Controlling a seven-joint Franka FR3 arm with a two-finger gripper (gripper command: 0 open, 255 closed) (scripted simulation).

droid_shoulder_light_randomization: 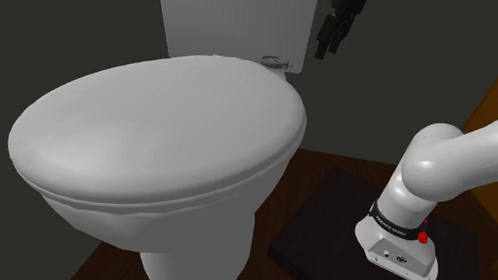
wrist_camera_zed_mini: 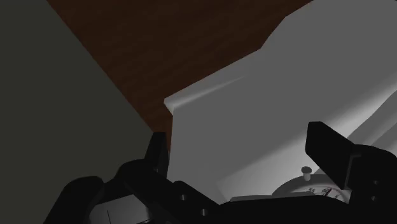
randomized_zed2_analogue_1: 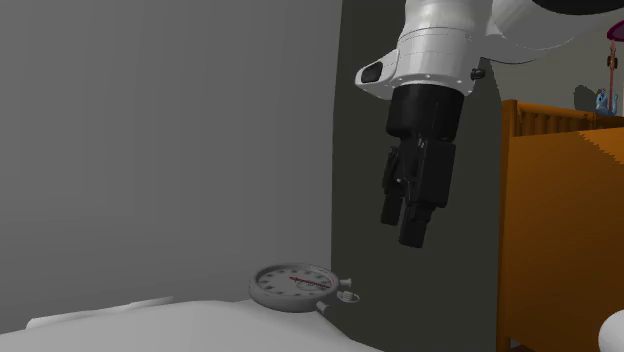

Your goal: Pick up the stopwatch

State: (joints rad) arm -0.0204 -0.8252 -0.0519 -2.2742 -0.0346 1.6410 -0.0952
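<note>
Tool (randomized_zed2_analogue_1: 402,228) points down, jaws apart; stopwatch (randomized_zed2_analogue_1: 297,285) lies below, aside.

A home bathroom — white toilet (droid_shoulder_light_randomization: 159,129), lid shut, on dark wood floor (wrist_camera_zed_mini: 165,44).

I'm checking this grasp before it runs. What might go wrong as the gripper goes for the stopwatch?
The stopwatch lies flat at the back edge of the rounded toilet lid, by the tank: a nudge might slide it off. The open gripper hangs above and off to one side of it, so a straight descent would likely miss. The tank nearby may block a finger.
</note>
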